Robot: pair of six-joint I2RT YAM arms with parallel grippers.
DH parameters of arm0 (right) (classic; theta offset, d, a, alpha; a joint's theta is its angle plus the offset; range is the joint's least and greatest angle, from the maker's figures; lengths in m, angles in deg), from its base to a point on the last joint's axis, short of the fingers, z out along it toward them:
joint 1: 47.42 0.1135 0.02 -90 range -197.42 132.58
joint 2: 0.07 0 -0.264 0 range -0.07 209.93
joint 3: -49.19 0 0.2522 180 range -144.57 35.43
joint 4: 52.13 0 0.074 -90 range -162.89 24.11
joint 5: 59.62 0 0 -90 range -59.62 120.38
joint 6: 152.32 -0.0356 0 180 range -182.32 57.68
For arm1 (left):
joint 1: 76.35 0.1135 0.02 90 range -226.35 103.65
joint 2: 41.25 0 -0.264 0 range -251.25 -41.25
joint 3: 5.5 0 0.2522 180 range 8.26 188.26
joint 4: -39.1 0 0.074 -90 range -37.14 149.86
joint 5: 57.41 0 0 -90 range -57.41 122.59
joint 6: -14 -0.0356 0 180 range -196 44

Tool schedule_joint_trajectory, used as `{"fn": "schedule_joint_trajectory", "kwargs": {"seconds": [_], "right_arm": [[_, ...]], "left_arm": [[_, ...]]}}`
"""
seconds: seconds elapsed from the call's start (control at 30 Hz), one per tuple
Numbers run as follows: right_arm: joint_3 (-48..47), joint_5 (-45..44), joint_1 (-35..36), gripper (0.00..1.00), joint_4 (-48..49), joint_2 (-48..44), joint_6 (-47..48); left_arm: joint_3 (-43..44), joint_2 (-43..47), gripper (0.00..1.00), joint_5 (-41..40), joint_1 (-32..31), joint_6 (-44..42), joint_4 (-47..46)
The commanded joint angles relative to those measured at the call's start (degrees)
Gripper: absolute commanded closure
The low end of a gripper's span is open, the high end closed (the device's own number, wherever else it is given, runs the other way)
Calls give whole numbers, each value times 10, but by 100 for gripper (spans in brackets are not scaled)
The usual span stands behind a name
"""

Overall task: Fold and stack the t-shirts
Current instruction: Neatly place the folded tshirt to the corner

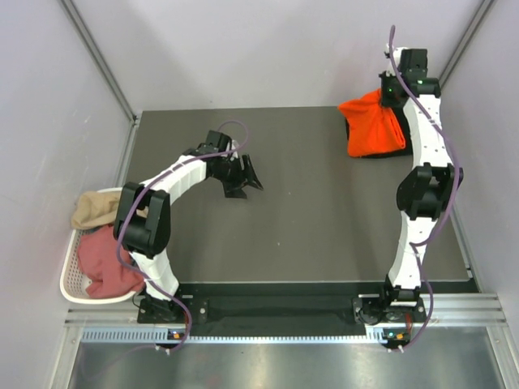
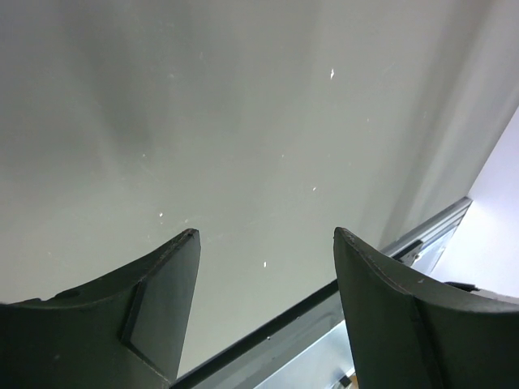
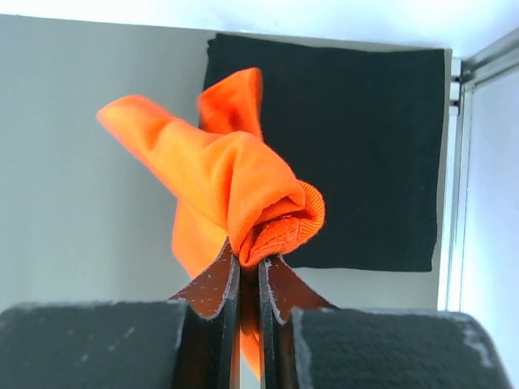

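One orange t-shirt [image 3: 235,194] hangs folded from my right claw [image 3: 249,263], whose two fingers are pressed together on a rolled, ribbed edge of the cloth. It is at the far right corner of the worktop [image 1: 308,219]. Directly under it lies a black t-shirt [image 3: 365,146], folded into a flat rectangle with its far and right edges close to the worktop's border. From above, the orange cloth drapes down across the black one and covers most of it, though I cannot tell how much of it actually rests there.

My left claw [image 1: 243,177] hangs over the bare middle of the worktop, well apart from both shirts, with its fingers spread wide and nothing between them. At the left edge, a white slotted basket [image 1: 69,284] holds a tan t-shirt [image 1: 96,209] and a dusty pink t-shirt [image 1: 105,263], both crumpled and, by my reading, waiting their turn.

I judge the step in hand to be the orange shirt: it looks folded rather than gathered, so it is fit to stack as it hangs. To do this well, I would lay it square on the black rectangle, keep the grip firm on the ribbed edge, and bring the left claw in to take a second edge so the cloth can be drawn flat. Dragging it low risks rucking the folded black shirt beneath.
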Motion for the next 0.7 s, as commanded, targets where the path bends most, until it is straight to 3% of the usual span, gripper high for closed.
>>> {"fn": "schedule_joint_trajectory", "kwargs": {"seconds": [0.0, 0.33, 0.67], "right_arm": [[-26, -11, -5, 100, 30, 3, 9], [-13, -2, -15, 100, 65, 28, 7], [16, -23, -30, 100, 161, 61, -8]], "left_arm": [[14, 4, 29, 8, -3, -21, 18], [15, 2, 29, 17, -3, -29, 31], [1, 0, 29, 19, -6, -30, 35]]}}
